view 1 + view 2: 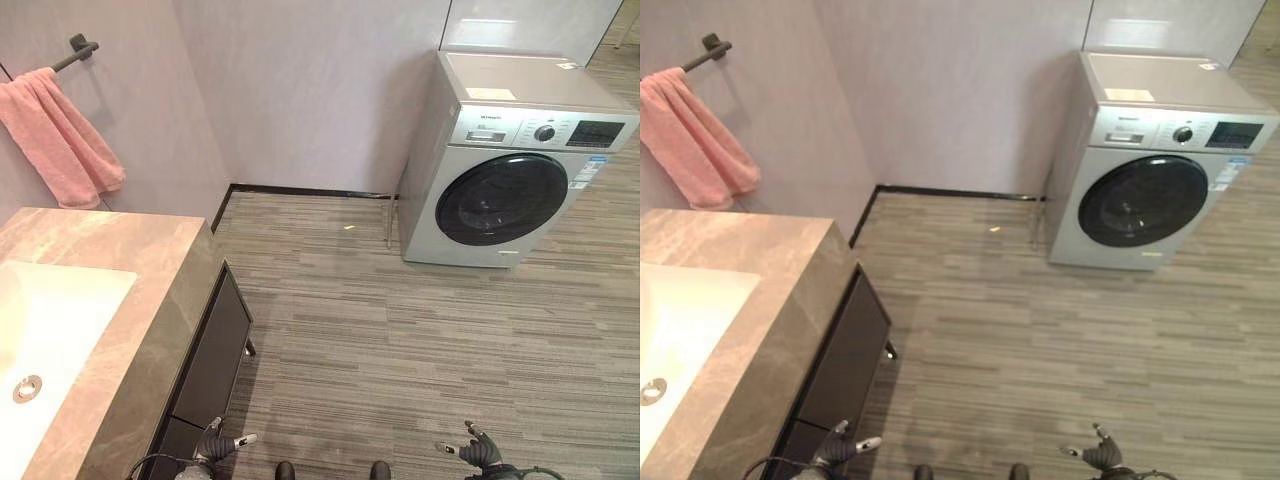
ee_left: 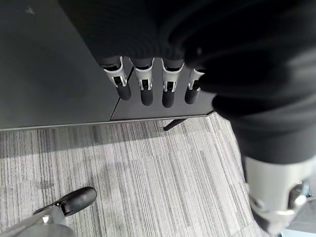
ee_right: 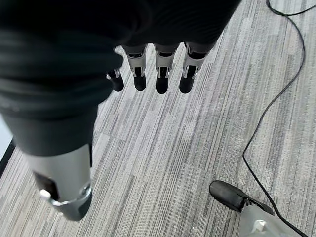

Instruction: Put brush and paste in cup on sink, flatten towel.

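A pink towel (image 1: pixel 62 138) hangs bunched over a dark wall bar (image 1: pixel 78 50) at the upper left. Below it a brown stone counter (image 1: pixel 130 265) holds a white sink (image 1: pixel 50 330) with a metal drain (image 1: pixel 27 388). My left hand (image 1: pixel 218 441) hangs low beside the dark cabinet, fingers straight and holding nothing; its fingers (image 2: pixel 146 89) point at the cabinet front. My right hand (image 1: pixel 478 447) hangs low over the floor at the lower right, fingers (image 3: pixel 160 79) relaxed and holding nothing.
A silver washing machine (image 1: pixel 512 160) with a dark round door stands against the back wall at the right. A dark cabinet (image 1: pixel 210 365) sits under the counter. Striped grey floor (image 1: pixel 400 340) spreads between cabinet and machine.
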Robot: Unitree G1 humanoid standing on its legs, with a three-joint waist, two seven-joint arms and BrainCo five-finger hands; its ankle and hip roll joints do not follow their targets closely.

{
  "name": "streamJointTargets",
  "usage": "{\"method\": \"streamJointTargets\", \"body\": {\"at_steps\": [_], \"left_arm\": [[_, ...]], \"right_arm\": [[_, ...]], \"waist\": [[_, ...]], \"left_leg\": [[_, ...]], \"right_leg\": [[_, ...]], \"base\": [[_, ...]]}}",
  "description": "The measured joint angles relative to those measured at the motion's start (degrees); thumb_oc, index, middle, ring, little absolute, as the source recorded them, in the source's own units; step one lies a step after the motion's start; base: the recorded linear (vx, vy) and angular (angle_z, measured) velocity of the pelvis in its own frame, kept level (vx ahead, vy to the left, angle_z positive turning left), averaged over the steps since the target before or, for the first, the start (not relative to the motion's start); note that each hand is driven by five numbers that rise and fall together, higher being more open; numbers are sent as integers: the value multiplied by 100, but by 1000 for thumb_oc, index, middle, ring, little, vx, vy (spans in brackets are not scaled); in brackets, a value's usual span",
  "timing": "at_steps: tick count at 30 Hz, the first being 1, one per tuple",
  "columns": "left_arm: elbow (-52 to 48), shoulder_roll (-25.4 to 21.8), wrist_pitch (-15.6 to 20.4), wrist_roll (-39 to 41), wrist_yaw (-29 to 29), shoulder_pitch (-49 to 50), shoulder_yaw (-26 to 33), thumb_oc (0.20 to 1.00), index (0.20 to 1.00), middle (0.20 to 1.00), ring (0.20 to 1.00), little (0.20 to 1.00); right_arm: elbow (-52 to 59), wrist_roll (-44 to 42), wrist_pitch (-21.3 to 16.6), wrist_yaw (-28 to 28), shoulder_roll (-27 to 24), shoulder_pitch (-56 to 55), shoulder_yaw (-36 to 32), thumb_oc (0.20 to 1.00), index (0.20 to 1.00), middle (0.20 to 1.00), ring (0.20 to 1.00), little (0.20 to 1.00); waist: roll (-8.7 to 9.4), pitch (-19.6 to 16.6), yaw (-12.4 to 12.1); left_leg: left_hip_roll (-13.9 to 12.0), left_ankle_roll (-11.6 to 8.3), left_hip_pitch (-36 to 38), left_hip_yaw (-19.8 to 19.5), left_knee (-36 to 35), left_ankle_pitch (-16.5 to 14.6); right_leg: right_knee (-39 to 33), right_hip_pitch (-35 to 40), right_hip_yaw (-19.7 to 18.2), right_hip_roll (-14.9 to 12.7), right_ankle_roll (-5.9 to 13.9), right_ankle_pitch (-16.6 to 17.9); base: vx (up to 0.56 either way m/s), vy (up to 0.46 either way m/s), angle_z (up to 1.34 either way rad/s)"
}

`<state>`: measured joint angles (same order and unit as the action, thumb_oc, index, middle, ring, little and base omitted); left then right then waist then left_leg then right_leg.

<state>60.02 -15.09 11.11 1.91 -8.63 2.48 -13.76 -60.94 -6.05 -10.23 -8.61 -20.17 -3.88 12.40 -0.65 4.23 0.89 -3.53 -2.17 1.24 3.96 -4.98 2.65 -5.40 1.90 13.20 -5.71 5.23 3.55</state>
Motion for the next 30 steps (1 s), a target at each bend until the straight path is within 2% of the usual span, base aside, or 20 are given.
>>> {"method": "streamJointTargets", "body": {"at_steps": [3, 5, 9, 17, 23, 25, 26, 27, 29, 30], "left_arm": [[-76, -6, 6, 44, -2, -32, 1, 1000, 1000, 1000, 1000, 1000], [-110, -38, 7, 46, -2, -80, -3, 1000, 1000, 1000, 1000, 1000], [-40, -45, 2, 42, -2, -291, -14, 1000, 1000, 1000, 1000, 1000], [-8, -51, 2, 41, -3, -334, -21, 1000, 1000, 1000, 1000, 1000], [64, -52, 6, 124, -42, -380, -13, 1000, 1000, 1000, 1000, 1000], [140, -76, 18, 214, -49, -424, -20, 1000, 1000, 1000, 1000, 1000], [200, -133, 17, 214, -45, -489, -23, 1000, 1000, 1000, 1000, 1000], [256, -214, 10, 213, -40, -720, -27, 1000, 1000, 1000, 1000, 1000], [400, -240, 29, 208, -28, -733, -41, 1000, 1000, 1000, 1000, 1000], [503, -230, 27, 205, -23, -800, -86, 1000, 1000, 1000, 1000, 1000]], "right_arm": [[26, -12, -3, 2, 7, 83, 2, 1000, 1000, 1000, 1000, 1000], [80, -48, -2, 6, 10, 221, 8, 1000, 1000, 1000, 1000, 1000], [138, -47, -2, 10, 16, 426, 16, 1000, 1000, 1000, 1000, 1000], [14, -273, -2, 41, 94, 398, 3, 1000, 1000, 1000, 1000, 1000], [48, -444, -3, 115, 146, 395, 4, 1000, 1000, 1000, 1000, 1000], [168, -451, -4, 111, 135, 381, 6, 1000, 1000, 1000, 1000, 1000], [213, -454, -6, 112, 162, 377, 9, 1000, 1000, 1000, 1000, 1000], [240, -475, -9, 99, 139, 382, -41, 1000, 1000, 1000, 1000, 1000], [268, -499, -15, 62, 90, 363, -81, 1000, 1000, 1000, 1000, 1000], [309, -500, -22, 6, 36, 357, -122, 1000, 1000, 1000, 1000, 1000]], "waist": [[43, 39, 6], [74, 221, 7], [53, 561, 24], [44, 556, 51], [33, 550, 158], [-78, 603, 159], [42, 586, 175], [116, 708, 229], [164, 779, 168], [139, 826, 238]], "left_leg": [[29, -5, -35, 47, 9, 3], [26, -1, -69, 148, 114, -30], [6, 1, -347, 131, 573, -196], [-13, 8, -224, 129, 673, -293], [-70, 15, -296, 126, 754, -347], [-205, -255, -558, 118, 1112, -398], [-156, -312, -703, 52, 1332, -416], [-132, -661, -1153, -163, 1958, -307], [-94, -800, -1379, -179, 2296, 77], [-99, -835, -1613, -116, 2576, 230]], "right_leg": [[49, -62, -37, -2, 8, 9], [83, -117, -144, -3, 6, 27], [599, -412, -165, -45, -38, -161], [982, -416, -174, -76, -57, -413], [1605, -744, -200, -115, -126, -755], [2210, -1053, -193, 21, -318, -1071], [2288, -1119, -213, 50, -353, -1162], [2362, -1224, -256, 85, -551, -1302], [2267, -1190, -355, 76, -632, -1313], [2116, -1078, -301, 77, -680, -1283]], "base": [[-83, -1, -10], [-78, 2, -21], [8, -10, 0], [9, -34, 0], [-5, -105, 0], [-51, -121, 6], [19, -124, 51], [96, -71, 50], [101, -31, 28], [208, 52, 18]]}}
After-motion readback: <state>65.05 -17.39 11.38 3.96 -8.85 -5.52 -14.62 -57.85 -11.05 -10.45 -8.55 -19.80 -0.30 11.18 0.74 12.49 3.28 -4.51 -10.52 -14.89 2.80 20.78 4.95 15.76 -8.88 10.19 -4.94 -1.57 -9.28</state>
